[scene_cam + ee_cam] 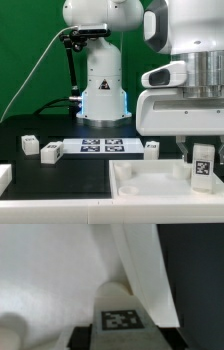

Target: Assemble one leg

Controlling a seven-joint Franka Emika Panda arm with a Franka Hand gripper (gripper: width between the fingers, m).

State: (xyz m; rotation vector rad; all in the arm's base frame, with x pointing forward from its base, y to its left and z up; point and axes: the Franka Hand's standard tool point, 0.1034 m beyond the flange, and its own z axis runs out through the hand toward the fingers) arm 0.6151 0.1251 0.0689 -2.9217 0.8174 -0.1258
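My gripper [202, 152] is shut on the leg [203, 168], a small white block with a black-and-white tag, held upright over the right side of the large white panel [150, 186]. In the wrist view the leg [121, 317] sits between my black fingers [84, 338], tag facing the camera. Its far end is at the round socket in the panel's corner, close to a raised rim [143, 269]. Whether the leg touches the panel I cannot tell.
Three more small white legs lie on the black table: two at the exterior view's left [29, 145] [50, 151] and one [152, 148] by the marker board [100, 147]. The robot base [103, 85] stands behind. A white part [4, 178] shows at the left edge.
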